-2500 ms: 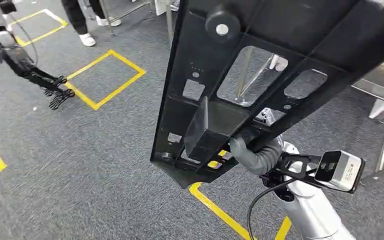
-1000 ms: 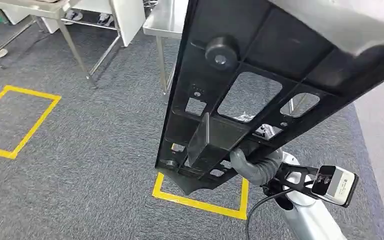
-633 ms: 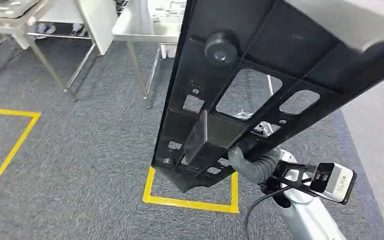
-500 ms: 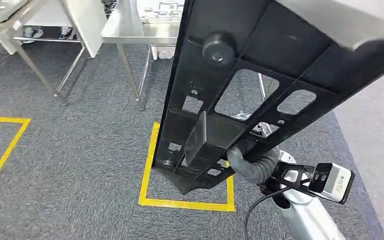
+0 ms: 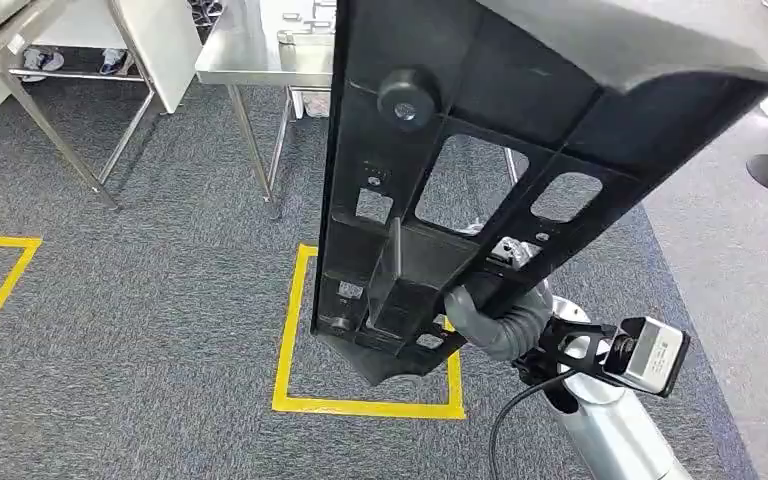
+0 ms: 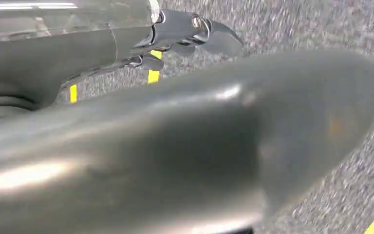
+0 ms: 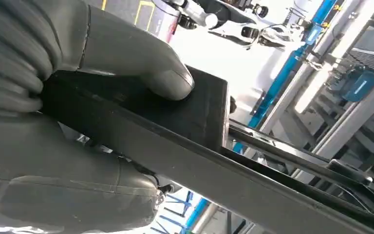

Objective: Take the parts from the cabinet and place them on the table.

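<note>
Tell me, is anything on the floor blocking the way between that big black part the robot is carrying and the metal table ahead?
Nothing visible does. The right hand grips the black part, and the carpet up to the steel table carries just a yellow taped square. The part itself hides some of the floor ahead.

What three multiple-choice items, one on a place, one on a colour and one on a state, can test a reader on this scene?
1. Where is the steel table?
A. ahead of the robot, beyond the yellow floor square
B. under the part
C. lying on its side

2. What colour is the long plastic part?
A. white
B. black
C. blue

3. What is the right hand doing?
A. hanging free
B. resting on the table
C. gripping the part

Answers: 1 A, the table stands past the square; 2 B, the part is black; 3 C, thumb and fingers clamp it.
</note>
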Robot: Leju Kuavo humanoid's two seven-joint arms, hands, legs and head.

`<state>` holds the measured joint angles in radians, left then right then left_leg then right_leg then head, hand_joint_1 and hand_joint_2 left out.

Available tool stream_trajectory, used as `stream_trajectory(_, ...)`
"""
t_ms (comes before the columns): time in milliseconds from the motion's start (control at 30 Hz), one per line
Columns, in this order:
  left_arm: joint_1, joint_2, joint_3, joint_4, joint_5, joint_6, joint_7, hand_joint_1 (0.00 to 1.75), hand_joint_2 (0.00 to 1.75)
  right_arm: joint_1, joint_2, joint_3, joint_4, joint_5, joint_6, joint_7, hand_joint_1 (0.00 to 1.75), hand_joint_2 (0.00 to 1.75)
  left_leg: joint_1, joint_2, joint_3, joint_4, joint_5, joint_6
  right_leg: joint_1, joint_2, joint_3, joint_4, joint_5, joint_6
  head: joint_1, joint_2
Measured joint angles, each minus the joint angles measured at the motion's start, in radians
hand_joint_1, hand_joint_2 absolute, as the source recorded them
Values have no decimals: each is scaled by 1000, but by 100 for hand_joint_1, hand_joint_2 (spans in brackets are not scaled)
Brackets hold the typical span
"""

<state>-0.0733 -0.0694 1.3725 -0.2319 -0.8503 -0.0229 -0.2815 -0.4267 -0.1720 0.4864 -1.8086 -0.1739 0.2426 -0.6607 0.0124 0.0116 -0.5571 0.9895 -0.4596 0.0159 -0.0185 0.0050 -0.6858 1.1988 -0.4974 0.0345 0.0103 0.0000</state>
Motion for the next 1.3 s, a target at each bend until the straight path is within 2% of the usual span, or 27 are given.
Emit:
stream_trajectory(33, -1, 0, 0, 0, 0, 0, 0, 0, 0, -5, 0, 0, 0, -2, -2, 2, 175, 175, 0, 1, 3, 2, -3, -4, 0, -7, 52, -100, 43, -3, 0, 0)
stream_trajectory(67, -1, 0, 0, 1, -1, -1, 0, 0, 0, -10, 0, 0, 1, -4, -5, 2, 175, 175, -1, 1, 4, 3, -5, -8, 2, -22, 90, -172, 62, -9, 0, 0)
stream_trajectory(100, -2, 0, 0, 1, -1, -1, 0, 0, 0, -15, 0, 0, 2, -6, -7, 2, 175, 175, -9, 2, 1, 11, -11, -16, 11, -26, 96, -194, 49, -14, 0, 0)
stream_trajectory(200, 0, 0, 0, 1, -1, -1, 0, 0, 0, -15, 1, 1, 8, -9, -9, 2, 175, 175, -5, 9, 4, 4, -12, -33, 15, -15, 92, -191, 48, -30, -3, 0)
stream_trajectory(267, -2, 3, 0, 1, -1, -1, -1, 0, 0, -17, 2, 1, 8, -10, -9, 2, 175, 175, -1, 3, -1, 27, -30, -45, 7, -12, 102, -201, 52, -42, -4, 0)
stream_trajectory(300, -1, 3, 0, 1, -1, -1, -2, 0, 0, -21, 2, 2, 9, -11, -9, 2, 175, 175, -1, -1, -25, 79, -60, -47, 6, -12, 105, -201, 49, -48, -10, 0)
stream_trajectory(367, 0, 3, 0, 1, -1, -3, -2, 0, 0, -21, 3, 4, 11, -12, -9, 2, 175, 175, 0, -2, -115, 256, -134, -54, 9, -9, 110, -201, 44, -55, -10, 0)
stream_trajectory(400, 2, 3, 0, 1, 0, -3, -2, 0, 0, -21, 3, 6, 14, -12, -9, 3, 175, 175, 0, -2, -152, 319, -146, -55, 11, -6, 112, -200, 41, -57, -11, 0)
stream_trajectory(433, 4, 3, 0, 1, 0, -3, -2, 0, 0, -21, 3, 8, 17, -12, -9, 4, 175, 175, 0, -2, -171, 337, -135, -55, 12, -2, 116, -200, 38, -56, -10, 0)
stream_trajectory(467, 4, 3, 0, 1, 0, -3, -2, 0, 0, -21, 3, 8, 18, -12, -9, 5, 175, 175, 0, -2, -164, 305, -102, -52, 13, 2, 121, -200, 33, -56, -11, 0)
stream_trajectory(533, 4, 4, 0, 1, 0, -3, -2, 0, 0, -23, 5, 8, 18, -15, -9, 7, 175, 175, -1, -3, -91, 135, 1, -40, 15, 7, 139, -200, 22, -52, -11, 0)
stream_trajectory(567, 5, 5, 0, 1, 1, -2, -2, 0, 0, -25, 5, 8, 18, -16, -9, 9, 175, 175, -2, -7, -54, 48, 37, -30, 15, 8, 146, -200, 16, -50, -11, 0)
stream_trajectory(600, 3, 7, 0, 1, 1, -2, -2, 0, 0, -28, 5, 8, 18, -18, -9, 10, 175, 175, -10, -11, -40, 30, 17, -22, 22, 9, 146, -199, 11, -44, -9, 0)
stream_trajectory(700, 3, 7, 0, 1, 2, -1, -1, 0, 0, -30, 6, 8, 19, -20, -10, 16, 175, 175, -10, -10, -35, 15, 11, -9, 17, 12, 145, -189, 19, -24, -10, 0)
stream_trajectory(767, 3, 6, 0, 1, 2, -1, -2, 0, 0, -33, 6, 8, 18, -23, -11, 19, 175, 175, -4, -10, -12, 3, 10, 2, 14, 9, 144, -165, 6, -15, -10, 0)
stream_trajectory(800, 2, 6, 0, 1, 2, -1, -2, 0, 0, -39, 6, 8, 18, -24, -10, 19, 175, 175, -3, -10, -6, 1, 7, 8, 15, 8, 120, -120, -16, -9, -3, 0)
stream_trajectory(867, 0, 6, 0, 1, 2, -1, -2, 0, 0, -42, 6, 8, 19, -27, -12, 20, 175, 175, -4, -9, -2, 1, 0, 13, 10, 7, 29, 28, -82, -4, -3, 0)
stream_trajectory(900, 0, 6, 0, 1, 2, -1, -2, 0, 0, -41, 6, 8, 19, -28, -11, 21, 175, 175, -4, -9, 0, 2, -4, 13, 8, 7, -15, 93, -103, 0, -2, 0)
stream_trajectory(933, 2, 6, 0, 1, 2, -1, -2, 0, 0, -39, 6, 8, 21, -29, -12, 23, 175, 175, -4, -10, 3, 3, -8, 11, 6, 7, -43, 122, -100, 3, -3, 0)
stream_trajectory(967, 4, 6, 0, 1, 2, -1, -2, 0, 0, -39, 6, 8, 22, -30, -12, 23, 175, 175, -4, -10, 11, 3, -14, 9, 3, 6, -44, 97, -69, 3, -3, 0)
stream_trajectory(1000, 5, 6, 0, 1, 2, -1, -2, 0, 0, -40, 6, 8, 22, -31, -12, 23, 175, 175, -4, -10, 19, 3, -20, 7, 2, 4, -24, 35, -22, 2, -3, 0)
stream_trajectory(1067, 4, 5, 0, 1, 2, -1, -2, 0, 0, -40, 6, 8, 22, -31, -25, 27, 175, 175, -3, -10, 41, 4, -36, -1, 3, -6, 50, -147, 96, -1, -2, 0)
stream_trajectory(1100, 3, 5, 0, 1, 2, -2, -2, 0, 0, -40, 6, 7, 23, -31, -31, 30, 175, 175, -4, -9, 46, 3, -41, -7, 8, -12, 59, -172, 71, -6, -4, 0)
stream_trajectory(1133, 1, 5, 0, 1, 2, -2, -2, 0, 0, -42, 6, 6, 23, -31, -36, 32, 175, 175, -6, -8, 41, 5, -45, -14, 15, -13, 59, -189, 56, -19, -2, 0)
stream_trajectory(1167, 1, 5, 0, 1, 2, -2, -2, 0, 0, -40, 8, 5, 21, -31, -40, 32, 175, 175, -6, -6, 42, 2, -48, -20, 16, -11, 60, -188, 73, -27, -3, 0)
stream_trajectory(1233, 3, 5, 0, 2, 2, -2, -2, 0, 0, -38, 7, 4, 20, -27, -45, 34, 175, 175, -7, -3, 55, 5, -47, -31, 14, -5, 70, -193, 66, -40, -3, 0)
stream_trajectory(1300, 1, 5, 0, 2, 2, -2, -3, 0, 0, -39, 8, 3, 18, -21, -45, 35, 175, 175, -3, -5, 32, 63, -63, -37, 9, -4, 93, -202, 60, -51, -6, 0)
